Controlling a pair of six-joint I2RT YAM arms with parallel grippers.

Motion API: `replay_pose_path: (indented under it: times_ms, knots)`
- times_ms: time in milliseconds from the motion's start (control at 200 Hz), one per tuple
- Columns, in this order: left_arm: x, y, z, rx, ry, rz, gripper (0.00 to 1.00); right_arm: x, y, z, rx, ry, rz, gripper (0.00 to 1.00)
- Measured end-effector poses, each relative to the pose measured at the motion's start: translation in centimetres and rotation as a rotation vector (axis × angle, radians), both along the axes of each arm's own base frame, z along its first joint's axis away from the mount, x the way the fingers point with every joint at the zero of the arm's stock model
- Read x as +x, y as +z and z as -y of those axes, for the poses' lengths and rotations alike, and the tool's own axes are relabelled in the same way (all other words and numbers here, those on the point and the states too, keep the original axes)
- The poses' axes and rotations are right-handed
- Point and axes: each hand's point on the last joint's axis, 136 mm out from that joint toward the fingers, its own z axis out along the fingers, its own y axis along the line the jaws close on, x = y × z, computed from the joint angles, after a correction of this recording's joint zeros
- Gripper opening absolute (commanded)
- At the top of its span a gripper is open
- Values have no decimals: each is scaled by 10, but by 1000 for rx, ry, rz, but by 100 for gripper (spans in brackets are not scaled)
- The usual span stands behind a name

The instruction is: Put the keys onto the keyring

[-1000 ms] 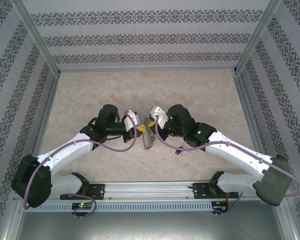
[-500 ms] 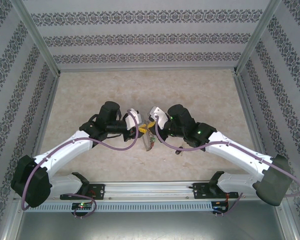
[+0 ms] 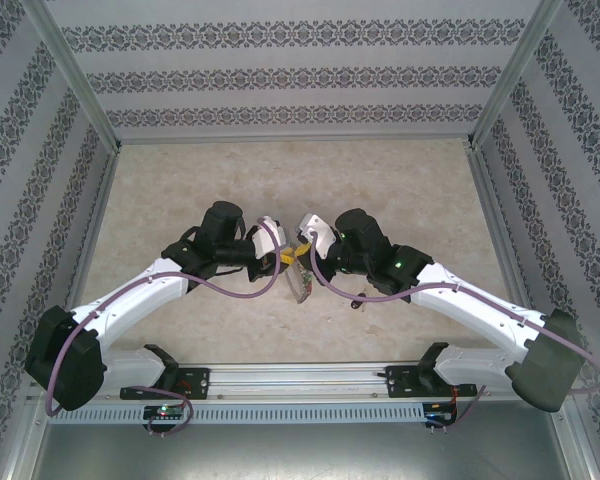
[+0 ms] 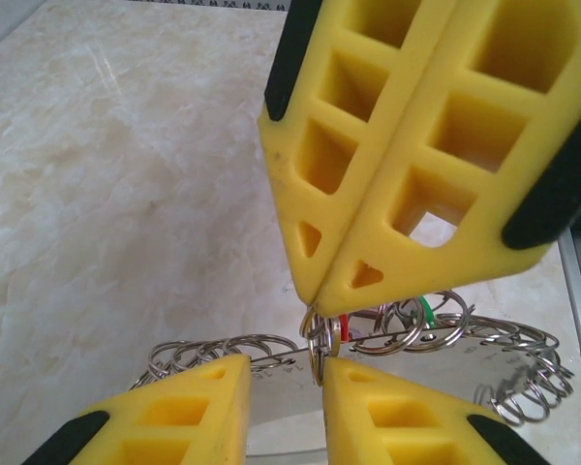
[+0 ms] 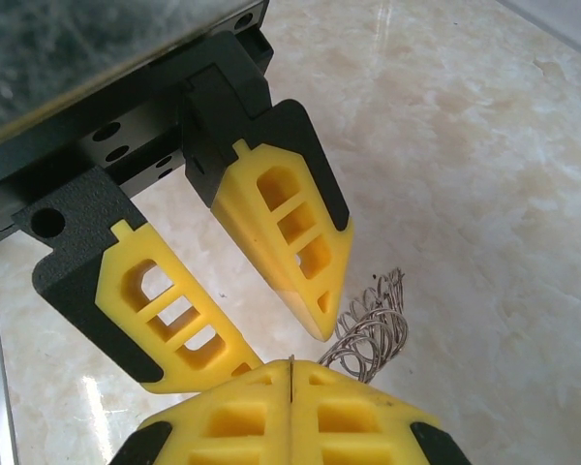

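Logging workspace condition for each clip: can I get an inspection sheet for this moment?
Surface: pale marbled tabletop, nothing spilled.
Job's things: silvery chain-edged metal keyring pinched by right gripper; red key head, apparently, among its rings; black key not identified.
Clutter: small dark object on tabletop, too small to identify.
Grippers: right gripper shut on keyring; left gripper open, straddling it.
Cables: purple cables loop at both wrists.
Surroundings: patterned walls, aluminium frame.

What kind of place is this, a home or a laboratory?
Probably a laboratory test cell: a left arm and a right arm bolted to a metal rail, a marble-look tabletop, and patterned wall panels in an aluminium frame.
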Motion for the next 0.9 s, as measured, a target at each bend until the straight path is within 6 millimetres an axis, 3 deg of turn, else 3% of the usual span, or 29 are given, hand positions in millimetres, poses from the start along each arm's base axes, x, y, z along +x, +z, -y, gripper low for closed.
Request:
replay_pose_path:
  times_ms: [615, 899]
  knots:
    - [1, -6, 2, 9, -3, -14, 19, -1, 0, -1, 1, 5, -2, 0]
    - [-1, -4, 3, 1, -22, -13, 0, -3, 0, -3, 5, 14, -1, 0]
